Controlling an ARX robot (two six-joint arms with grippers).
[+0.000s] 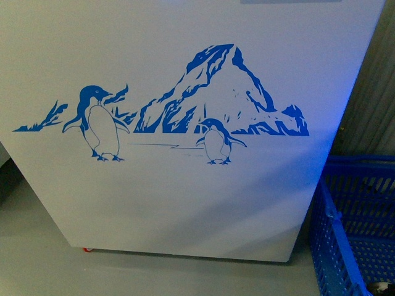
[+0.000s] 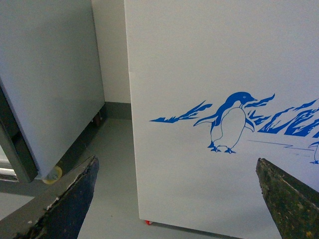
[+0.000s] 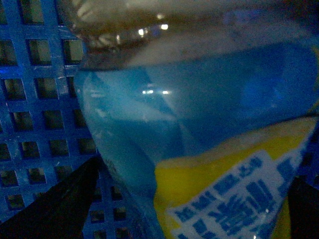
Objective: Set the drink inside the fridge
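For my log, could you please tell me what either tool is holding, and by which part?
Left tool holds nothing. A bottle sits within the right tool at its label; a grip cannot be told.

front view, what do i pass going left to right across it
On the fridge front: tall penguin → small penguin → past the fridge's right edge, blue crate.
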